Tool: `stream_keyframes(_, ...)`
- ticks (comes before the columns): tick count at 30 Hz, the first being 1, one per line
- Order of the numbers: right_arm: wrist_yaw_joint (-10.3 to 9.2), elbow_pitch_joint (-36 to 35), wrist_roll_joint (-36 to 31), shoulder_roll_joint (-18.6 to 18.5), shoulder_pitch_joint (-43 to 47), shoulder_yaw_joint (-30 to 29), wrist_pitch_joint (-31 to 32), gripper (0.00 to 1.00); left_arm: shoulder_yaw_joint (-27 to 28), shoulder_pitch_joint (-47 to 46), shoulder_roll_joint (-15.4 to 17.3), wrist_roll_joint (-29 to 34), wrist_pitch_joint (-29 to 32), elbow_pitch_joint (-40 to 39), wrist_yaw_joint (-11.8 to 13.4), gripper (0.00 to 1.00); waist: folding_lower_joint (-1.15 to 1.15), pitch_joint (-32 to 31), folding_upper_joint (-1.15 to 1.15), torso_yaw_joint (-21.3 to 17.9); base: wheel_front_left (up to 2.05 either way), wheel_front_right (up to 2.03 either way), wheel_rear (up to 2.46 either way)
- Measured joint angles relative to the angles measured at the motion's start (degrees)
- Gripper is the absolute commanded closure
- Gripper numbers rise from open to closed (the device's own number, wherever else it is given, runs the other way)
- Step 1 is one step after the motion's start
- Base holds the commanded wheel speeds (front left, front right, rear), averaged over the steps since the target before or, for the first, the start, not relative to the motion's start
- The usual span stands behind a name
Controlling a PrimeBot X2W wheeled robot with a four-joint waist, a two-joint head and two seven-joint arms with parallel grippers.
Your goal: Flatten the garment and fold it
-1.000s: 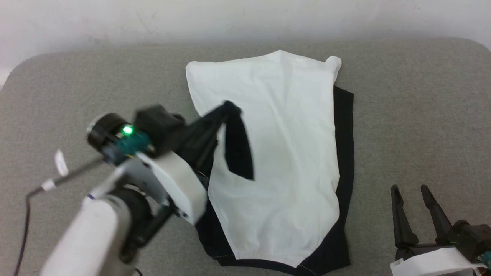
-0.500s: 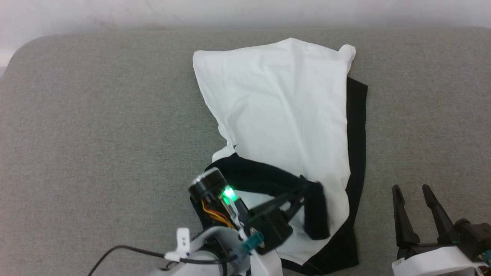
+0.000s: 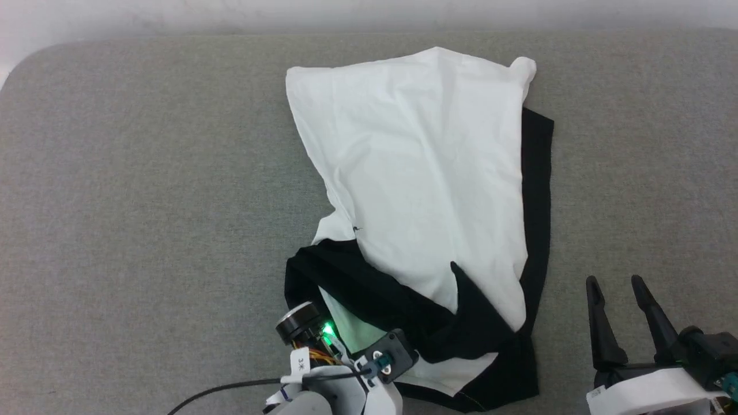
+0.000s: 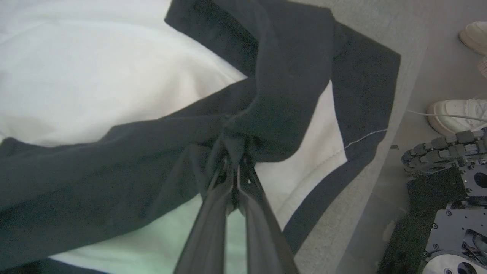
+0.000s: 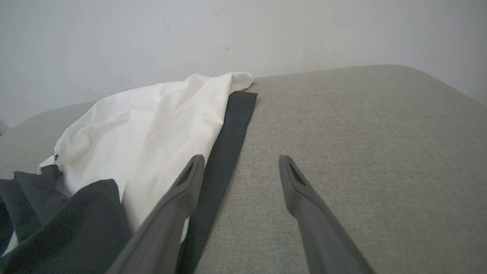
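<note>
Grey fabric-covered surface (image 3: 144,202) extends across the work area and meets a plain white wall (image 3: 346,14) at its far edge.

The garment (image 3: 415,173) lies near the middle of this surface, running from the far edge toward the near edge. Its white body is spread mostly flat, with shallow creases. A black strip (image 3: 539,190) shows along its right side, partly under the white panel. At the near end, a black sleeve (image 3: 403,305) is bunched and drawn across the white cloth, forming a raised ridge.

The left gripper (image 4: 234,160) sits at the near end of the garment. Its two fingers are pressed together and pinch a fold of the black sleeve cloth, which gathers into tight pleats at the tips.

The right gripper (image 3: 614,285) is positioned to the right of the garment, near the black strip. Its fingers are spread apart with bare grey surface visible between them. The fingertips do not contact the surface.

Beyond the near edge of the surface, the left wrist view shows floor, a person's white shoes (image 4: 452,116) and part of the robot base (image 4: 456,213).
</note>
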Motion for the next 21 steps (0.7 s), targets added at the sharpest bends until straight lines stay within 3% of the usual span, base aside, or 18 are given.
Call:
stream_keyframes(4,0.0,0.5,0.0,0.0,-0.5,0.1,0.0,0.0,0.8,-0.1,-1.4,-2.2,0.2,3.9,0.1,1.0,0.0,0.1,0.0,-0.7,0.0,0.0,0.0)
stream_keyframes(5,0.0,0.6,0.0,0.0,-0.6,0.1,-0.1,0.0,1.1,-0.2,-1.7,-2.4,0.2,4.5,0.3,0.93,0.0,0.1,0.0,-0.9,0.0,0.0,0.0)
stream_keyframes(6,0.0,0.7,0.0,0.0,-0.6,0.2,-0.1,0.0,1.3,-0.2,-2.0,-2.6,0.1,4.9,0.6,0.57,0.0,0.0,0.0,-1.1,0.0,0.0,0.0)
stream_keyframes(7,0.0,0.8,0.0,0.0,-0.5,0.2,-0.1,0.0,1.8,-0.2,-2.4,-3.2,-0.2,5.3,0.8,0.0,0.0,0.0,0.0,-1.3,0.0,0.0,0.0)
stream_keyframes(12,0.0,1.8,0.0,0.0,-0.5,0.4,-0.2,0.0,4.7,-0.1,-3.3,-7.9,-0.3,5.0,1.5,0.0,0.0,-1.0,0.0,-1.8,0.0,0.0,0.0)
stream_keyframes(16,0.0,2.2,0.1,0.0,-0.1,0.4,-0.3,0.0,7.5,1.2,-2.8,-12.0,1.0,-0.2,2.0,0.0,0.0,-2.4,0.0,-2.0,0.0,0.0,0.0)
stream_keyframes(21,0.0,2.3,0.1,0.0,0.7,0.3,-0.2,0.0,12.8,6.9,-0.9,-17.1,1.8,-11.1,6.1,0.0,-0.01,-4.4,0.0,-2.2,0.0,0.0,0.0)
